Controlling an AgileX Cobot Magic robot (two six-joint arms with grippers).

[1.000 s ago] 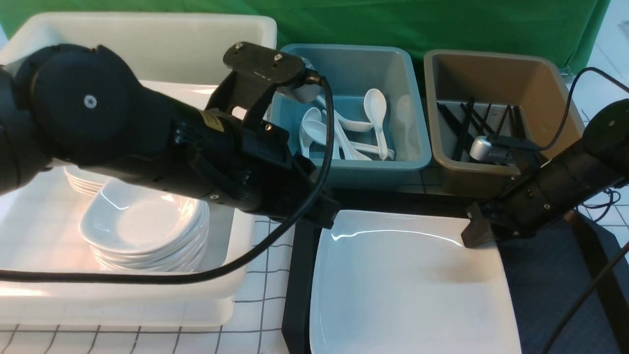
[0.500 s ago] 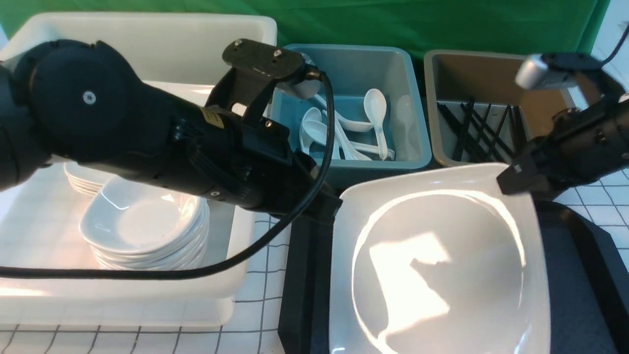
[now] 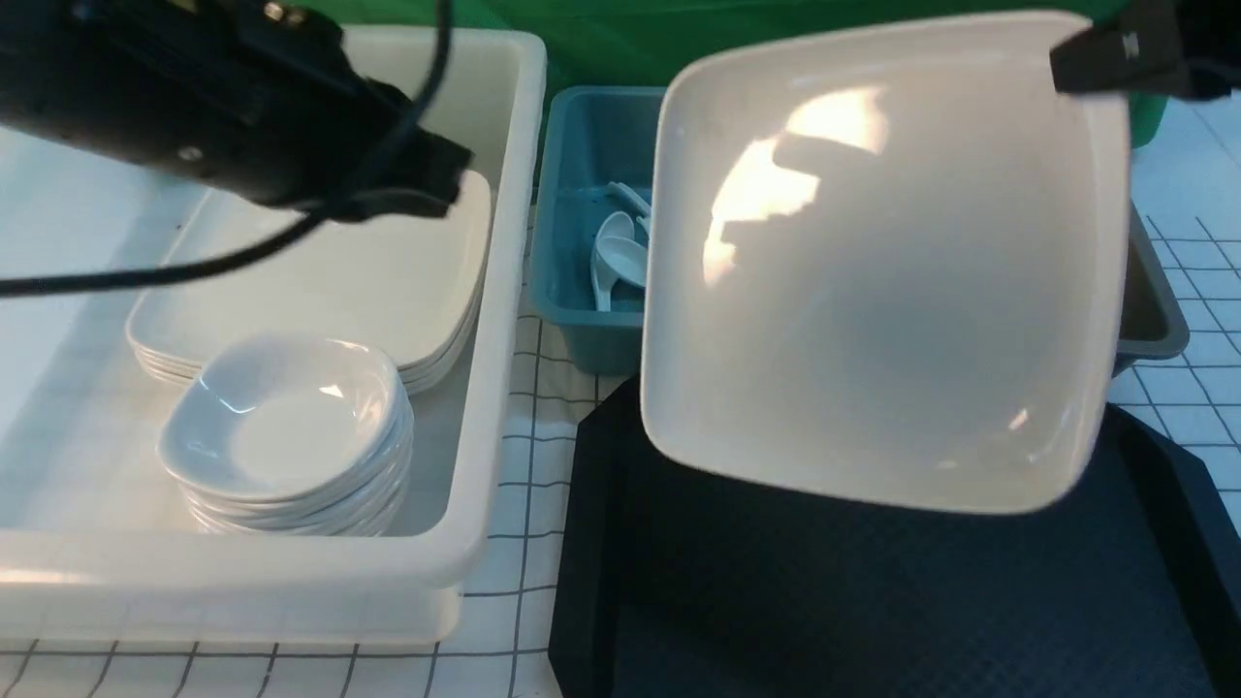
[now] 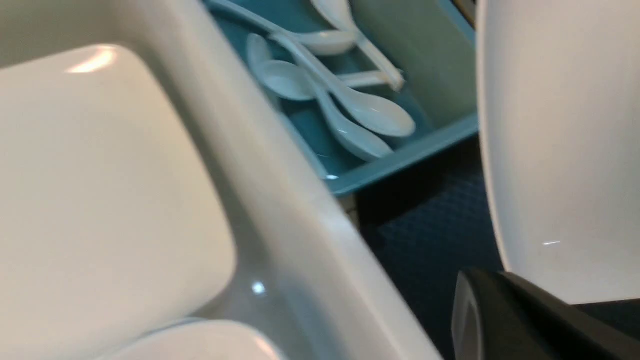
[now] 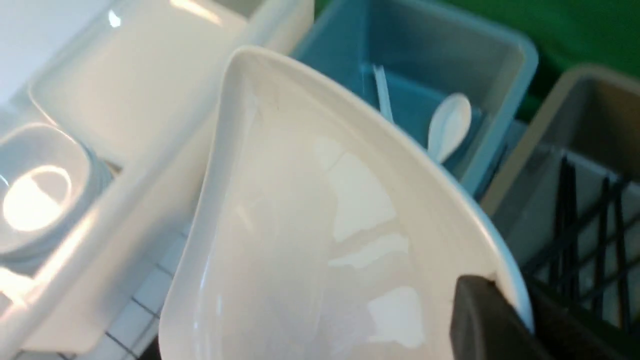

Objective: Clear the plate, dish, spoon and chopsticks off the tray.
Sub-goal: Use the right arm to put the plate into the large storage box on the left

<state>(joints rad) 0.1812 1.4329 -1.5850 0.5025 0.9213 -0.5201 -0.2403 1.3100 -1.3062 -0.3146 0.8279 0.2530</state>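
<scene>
Raised since a second ago: plate (image 3: 873, 291), off tray (image 3: 873, 620), now tilted in the air above it | right wrist only: chopsticks (image 5: 590, 235) in brown tub (image 5: 575, 100), mostly behind plate in front view | right gripper (image 3: 1081, 53) cut off at frame top, clamped on plate's far right corner, finger (image 5: 480, 320) over rim | left gripper (image 3: 431, 179) closed, nothing seen in it, over white tub (image 3: 504, 291)

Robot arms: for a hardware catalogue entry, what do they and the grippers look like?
Both are matte black. The left arm is bulky, with silver screw heads and a black cable trailing off it. The right gripper shows a wedge-shaped black finger.
</scene>
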